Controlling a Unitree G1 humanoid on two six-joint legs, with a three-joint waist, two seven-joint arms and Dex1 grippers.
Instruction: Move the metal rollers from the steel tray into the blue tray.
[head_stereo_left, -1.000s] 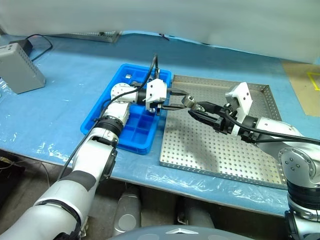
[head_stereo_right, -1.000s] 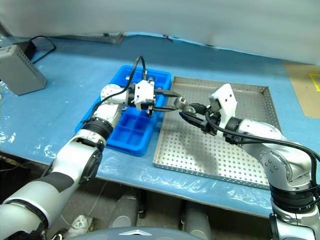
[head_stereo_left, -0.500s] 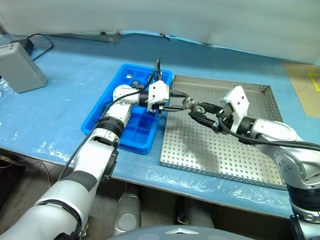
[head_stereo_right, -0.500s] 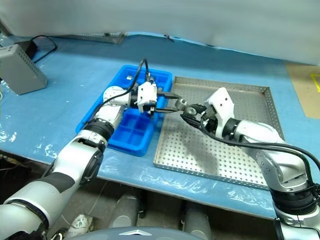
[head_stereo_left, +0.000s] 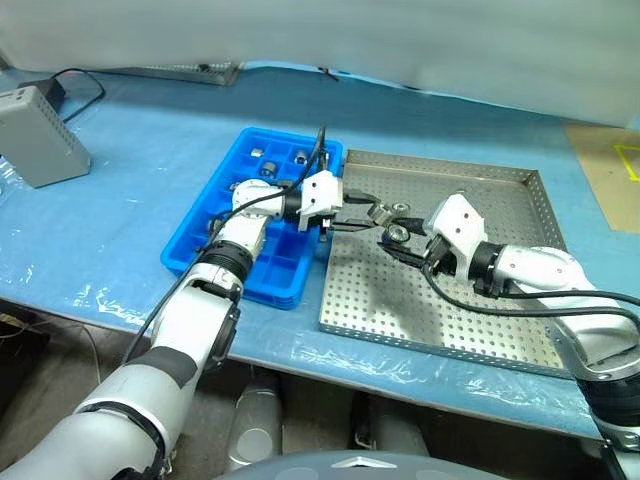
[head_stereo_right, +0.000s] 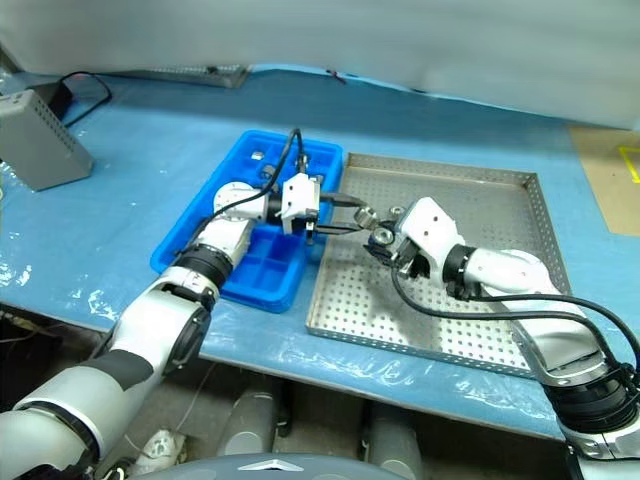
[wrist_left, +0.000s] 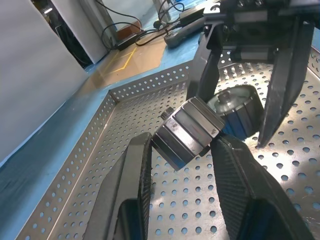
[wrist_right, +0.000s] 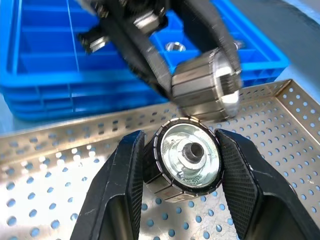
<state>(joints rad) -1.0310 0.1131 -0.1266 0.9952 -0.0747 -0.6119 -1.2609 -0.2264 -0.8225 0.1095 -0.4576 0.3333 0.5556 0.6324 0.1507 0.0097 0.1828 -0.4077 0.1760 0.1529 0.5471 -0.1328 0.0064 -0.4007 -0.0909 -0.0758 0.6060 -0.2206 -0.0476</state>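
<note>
**Op:** Left gripper (head_stereo_left: 362, 211) — what are you seeing it doing?

**Spotter:** You're pinching one roller (wrist_left: 187, 131) in it, over the steel tray (head_stereo_left: 520, 345) beside its blue-side rim. Your right gripper (wrist_right: 181, 167) is gripping a second roller (wrist_right: 186, 159), bore facing the wrist camera. The two rollers are hanging just beside each other; touching or not, I cannot tell.

**Op:** Which one is going first?

**Spotter:** Your left is sitting nearer; the blue tray (head_stereo_left: 190, 235) is lying behind it, toward that wrist. I'd be pulling it back along its fingers.
</note>
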